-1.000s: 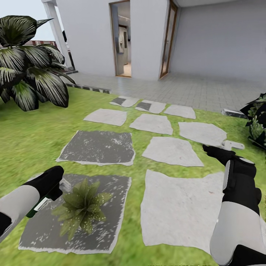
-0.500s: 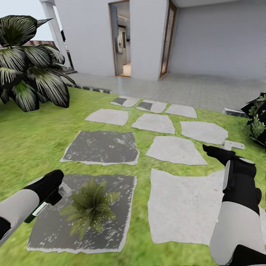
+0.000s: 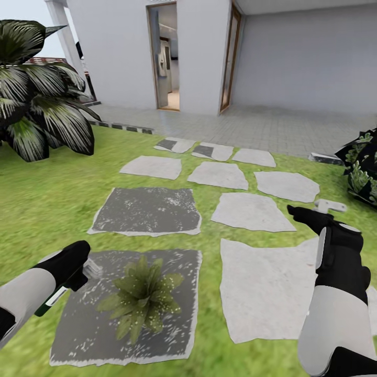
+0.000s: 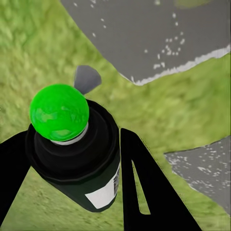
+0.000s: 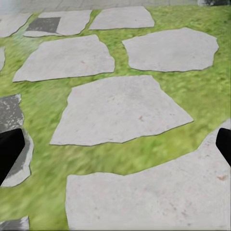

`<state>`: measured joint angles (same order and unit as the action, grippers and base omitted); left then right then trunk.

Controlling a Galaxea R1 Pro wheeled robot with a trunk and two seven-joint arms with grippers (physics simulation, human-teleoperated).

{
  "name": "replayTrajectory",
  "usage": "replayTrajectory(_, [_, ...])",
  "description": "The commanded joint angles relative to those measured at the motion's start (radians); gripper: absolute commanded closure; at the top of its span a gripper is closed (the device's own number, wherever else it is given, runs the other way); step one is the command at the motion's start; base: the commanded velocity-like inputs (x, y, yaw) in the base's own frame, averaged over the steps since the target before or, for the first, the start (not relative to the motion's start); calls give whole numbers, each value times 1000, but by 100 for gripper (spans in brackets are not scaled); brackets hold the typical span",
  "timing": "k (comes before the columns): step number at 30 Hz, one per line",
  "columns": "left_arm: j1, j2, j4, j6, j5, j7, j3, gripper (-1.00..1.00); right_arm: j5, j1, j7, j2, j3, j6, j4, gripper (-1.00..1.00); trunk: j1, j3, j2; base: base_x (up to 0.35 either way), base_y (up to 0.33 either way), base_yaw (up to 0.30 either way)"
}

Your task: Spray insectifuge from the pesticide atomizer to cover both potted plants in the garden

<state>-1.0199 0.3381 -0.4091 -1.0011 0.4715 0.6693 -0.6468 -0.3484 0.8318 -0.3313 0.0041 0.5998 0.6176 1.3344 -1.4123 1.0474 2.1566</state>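
Observation:
My left gripper [image 3: 78, 264] is shut on the pesticide atomizer [image 4: 79, 159], a dark bottle with a white label and a round top that shows bright green. The fingers [image 4: 144, 187] clamp its sides. In the head view the bottle [image 3: 52, 298] sticks out below the gripper, and its nozzle end points toward a potted plant [image 3: 144, 296]. That plant is a low rosette of speckled green leaves on a dark grey slab [image 3: 84, 335], just right of the gripper. My right gripper [image 3: 309, 215] hangs open over pale stepping stones [image 5: 120, 110] with nothing in it.
A second dark slab [image 3: 146, 212] lies beyond the plant. A big striped-leaf palm [image 3: 36, 104] stands at the left and a dark shrub [image 3: 364, 167] at the right edge. The white house with an open doorway [image 3: 165, 57] and paved patio lies ahead.
The whole view has shifted, so the camera moved. The plant and slabs now sit further right in the picture, a little further from my left gripper. Both arms keep their pose.

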Motion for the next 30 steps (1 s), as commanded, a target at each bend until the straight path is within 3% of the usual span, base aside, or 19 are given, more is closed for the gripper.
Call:
replayTrajectory(1, [0,1,-2,-1,10,10,-4,100,-10,1,-9,0,1,4,2,-100,0,1,0,0,301,0])
replayTrajectory(7, [0,1,-2,-1,10,9,-4,100,-10,1,-9,0,1,4,2,-100,0,1,0,0,301,-58])
replayTrajectory(19, [0,1,-2,-1,10,10,-3,100,-11,1,-9,0,1,4,2,-100,0,1,0,0,289,-251])
replayTrajectory(30, [1,1,-2,-1,10,10,-2,100,-10,1,-9,0,1,4,2,-100,0,1,0,0,39,-229])
